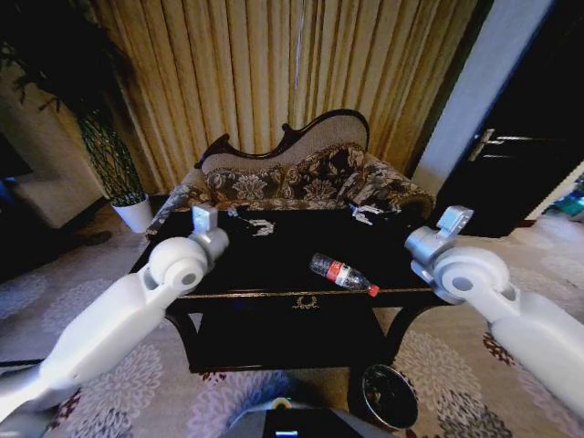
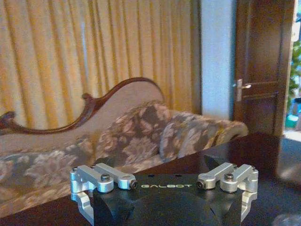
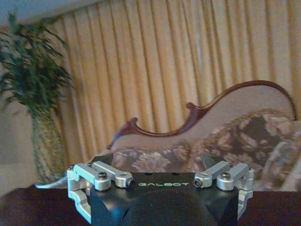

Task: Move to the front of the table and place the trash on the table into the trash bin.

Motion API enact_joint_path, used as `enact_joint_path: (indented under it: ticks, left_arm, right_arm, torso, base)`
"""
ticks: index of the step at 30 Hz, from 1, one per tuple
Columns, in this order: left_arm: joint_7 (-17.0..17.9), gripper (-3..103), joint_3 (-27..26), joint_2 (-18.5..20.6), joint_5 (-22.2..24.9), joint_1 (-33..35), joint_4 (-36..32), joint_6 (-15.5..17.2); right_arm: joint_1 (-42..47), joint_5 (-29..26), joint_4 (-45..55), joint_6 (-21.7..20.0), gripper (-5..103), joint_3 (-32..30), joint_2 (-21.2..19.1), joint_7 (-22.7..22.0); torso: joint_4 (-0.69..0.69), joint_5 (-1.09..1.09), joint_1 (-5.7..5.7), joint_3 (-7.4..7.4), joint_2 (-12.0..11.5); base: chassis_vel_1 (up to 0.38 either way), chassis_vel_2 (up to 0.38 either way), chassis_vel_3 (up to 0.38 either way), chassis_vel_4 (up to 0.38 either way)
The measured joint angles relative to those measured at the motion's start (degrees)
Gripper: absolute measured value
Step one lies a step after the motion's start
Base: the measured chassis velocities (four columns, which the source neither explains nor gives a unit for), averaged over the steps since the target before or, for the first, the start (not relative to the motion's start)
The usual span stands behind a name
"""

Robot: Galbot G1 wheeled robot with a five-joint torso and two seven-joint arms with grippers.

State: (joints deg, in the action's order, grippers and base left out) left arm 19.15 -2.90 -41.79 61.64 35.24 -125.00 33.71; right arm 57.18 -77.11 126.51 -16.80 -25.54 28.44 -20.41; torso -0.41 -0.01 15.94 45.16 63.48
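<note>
The left gripper [image 1: 248, 222] hovers over the far left part of the table [image 1: 274, 265], fingers spread and holding nothing; its wrist view shows the two finger mounts set well apart above the dark tabletop [image 2: 263, 155]. The table is near-black with a thin gold line along its near edge, a gold ornament [image 1: 306, 302] at the centre of the apron, and a lower shelf beneath.

The bottle [image 1: 343, 274] lies on its side right of centre, near the front edge: clear plastic, red-and-white label, red cap pointing toward the near right. The rest of the tabletop around it is bare dark wood, so there is open room on all sides of it (small scraps, if any lie there, are too dim to make out).

The trash bin [image 1: 391, 395] stands on the patterned carpet [image 1: 456, 401] just in front of the table's right leg, round, dark inside; its contents cannot be told.

The right gripper [image 1: 368, 213] hangs over the far right part of the table, also released and empty, with the floral sofa [image 1: 292, 182] just beyond the far edge.
</note>
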Motion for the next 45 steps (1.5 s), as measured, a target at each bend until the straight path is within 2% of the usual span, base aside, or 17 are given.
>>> enact_joint_path:
  ticks: [3,9,11,13,16,17,19,20,22,23,25,26,30,33,38,41,45]
  left_arm:
    - [-0.6,100,-3.9,2.0,-0.1,3.5,-0.5,-0.1]
    - [-0.5,100,-10.4,4.2,-0.1,8.0,-1.3,-0.8]
    - [-0.5,100,-14.3,4.7,-0.3,10.2,-1.1,-1.5]
    - [-0.4,100,-16.4,4.8,-0.4,11.3,-1.0,-1.9]
    - [-0.1,100,-22.7,4.8,-1.0,15.1,-0.9,-2.4]
    - [-0.1,100,-22.7,4.8,-1.0,15.1,-0.9,-2.4]
    - [-0.5,100,-27.9,4.6,-1.2,18.5,-0.9,-2.7]
    - [-0.5,100,-27.9,4.6,-1.2,18.5,-0.9,-2.7]
    - [-1.7,100,-33.1,4.6,-1.7,22.7,-0.4,-3.4]
    - [-1.7,100,-33.1,4.6,-1.7,22.7,-0.4,-3.4]
    - [-3.2,100,-39.0,4.6,-1.7,27.7,-0.3,-4.0]
    - [-3.2,100,-39.0,4.6,-1.7,27.7,-0.3,-4.0]
    - [-4.9,100,-46.4,4.2,-1.6,34.3,-1.0,-5.3]
    - [-6.2,100,-49.9,3.3,-1.2,37.1,-1.5,-5.8]
    - [-7.2,100,-52.2,2.3,-1.2,38.4,-1.8,-5.9]
    - [-8.5,100,-53.6,1.3,-2.0,39.0,-2.4,-5.9]
    - [-9.6,100,-54.5,0.5,-2.7,39.5,-3.0,-5.9]
  right_arm:
    - [1.1,0.1,0.5,-1.8,100,-1.5,0.0,-0.9]
    - [3.9,1.0,0.5,-2.3,100,-4.1,0.1,-1.3]
    - [5.8,2.6,0.2,-2.3,100,-5.8,0.4,-1.5]
    - [6.4,3.0,0.1,-2.3,100,-6.3,0.6,-1.9]
    - [7.0,3.7,-0.2,-2.1,100,-7.0,1.2,-3.8]
    - [7.0,3.7,-0.2,-2.1,100,-7.0,1.2,-3.8]
    - [7.6,4.5,-0.3,-2.0,100,-7.3,1.5,-4.4]
    - [7.6,4.5,-0.3,-2.0,100,-7.3,1.5,-4.4]
    - [8.6,5.6,-0.4,-1.9,100,-7.7,1.8,-4.8]
    - [8.6,5.6,-0.4,-1.9,100,-7.7,1.8,-4.8]
    - [9.2,6.9,-0.7,-1.9,100,-7.8,2.0,-4.9]
    - [9.2,6.9,-0.7,-1.9,100,-7.8,2.0,-4.9]
    - [9.3,7.2,-0.9,-1.9,100,-7.6,2.4,-5.0]
    - [10.4,8.2,-1.4,-1.1,100,-8.4,3.1,-5.9]
    - [12.6,10.2,-2.5,-0.5,100,-11.0,3.2,-5.1]
    - [15.9,12.5,-3.7,-0.5,100,-14.6,1.2,-0.7]
    - [17.1,11.8,-4.2,-0.5,100,-16.4,-0.8,0.3]
  torso:
    - [0.01,-0.01,0.0,0.0,0.0]
    - [0.01,-0.01,0.0,0.0,0.0]
    - [-0.01,0.0,0.0,0.0,0.0]
    - [-0.01,0.01,0.0,0.0,0.0]
    - [0.01,0.0,0.0,0.0,0.0]
    - [0.01,0.0,0.0,0.0,0.0]
    - [0.0,0.0,0.0,0.0,0.0]
    - [0.0,0.0,0.0,0.0,0.0]
    - [0.0,0.0,0.0,0.0,0.0]
    - [0.0,0.0,0.0,0.0,0.0]
    - [0.0,0.0,0.0,0.0,0.0]
    - [0.0,0.0,0.0,0.0,0.0]
    - [0.01,0.0,0.0,0.0,0.0]
    - [0.01,0.0,0.0,0.0,0.0]
    - [0.0,0.0,0.0,0.0,0.0]
    - [-0.02,0.01,0.0,0.0,0.0]
    - [-0.01,0.01,0.0,0.0,0.0]
  base:
    - [0.0,0.0,0.0,0.0]
    - [0.0,0.0,0.0,0.0]
    - [0.0,0.0,0.0,0.0]
    - [0.0,0.0,0.0,0.0]
    - [0.0,0.0,0.0,0.0]
    - [0.0,0.0,0.0,0.0]
    - [0.0,0.0,0.0,0.0]
    - [0.0,0.0,0.0,0.0]
    - [0.0,0.0,0.0,0.0]
    - [0.0,0.0,0.0,0.0]
    - [0.0,0.0,0.0,0.0]
    - [0.0,0.0,0.0,0.0]
    - [0.0,0.0,0.0,0.0]
    - [0.0,0.0,0.0,0.0]
    - [0.0,0.0,0.0,0.0]
    - [0.0,0.0,0.0,0.0]
    - [0.0,0.0,0.0,0.0]
